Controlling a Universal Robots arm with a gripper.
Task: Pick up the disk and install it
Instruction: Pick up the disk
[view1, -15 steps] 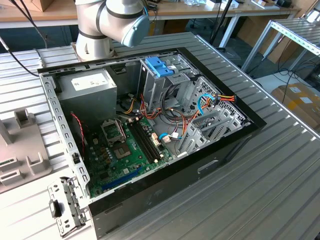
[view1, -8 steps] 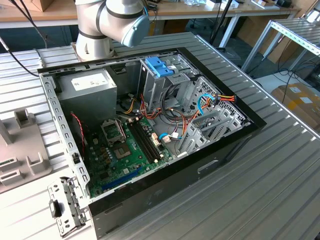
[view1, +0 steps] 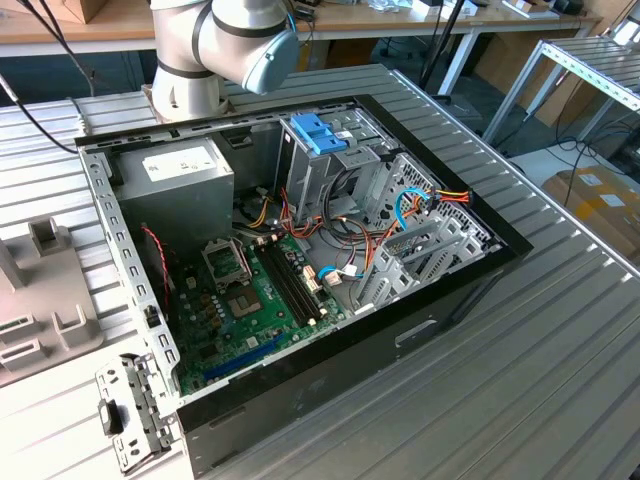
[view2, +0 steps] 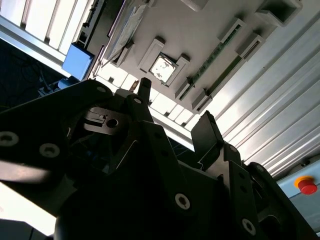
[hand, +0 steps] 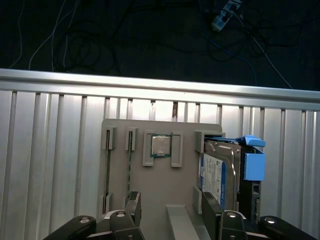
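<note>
While the tool (hand: 171, 204) hangs over the grey tray (hand: 150, 192) with its two fingers (hand: 132, 206) apart and gripping nothing, count one disk (hand: 220, 172) sitting at one side of the tray, just beside one finger, and one chip (hand: 160, 146) mid-tray; bare ribbed table (hand: 55, 160) lies open alongside, its edge running near the tray

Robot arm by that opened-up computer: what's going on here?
The robot's hand hovers open and empty above a grey parts tray. The disk, a hard drive with light-blue rails, sits in that tray, not yet picked up. The open computer case stands on the ribbed metal table.
</note>
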